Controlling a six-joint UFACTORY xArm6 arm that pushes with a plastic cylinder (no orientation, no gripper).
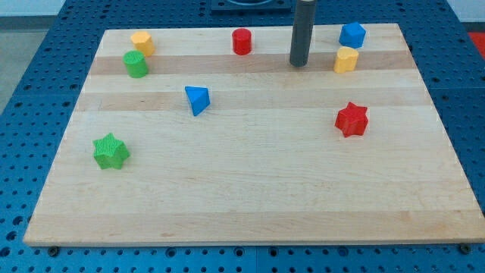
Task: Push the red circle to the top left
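Observation:
The red circle (242, 41) stands near the view's top edge of the wooden board (250, 189), a little left of centre. My tip (298, 64) rests on the board to the right of the red circle, with a clear gap between them. A yellow block (142, 42) and a green round block (136, 64) sit at the view's top left.
A blue triangle (197, 99) lies left of centre. A green star (111, 151) sits at the view's left. A red star (352, 119) is at the right. A blue block (352, 34) and a yellow block (346, 59) sit at the top right, right of my tip.

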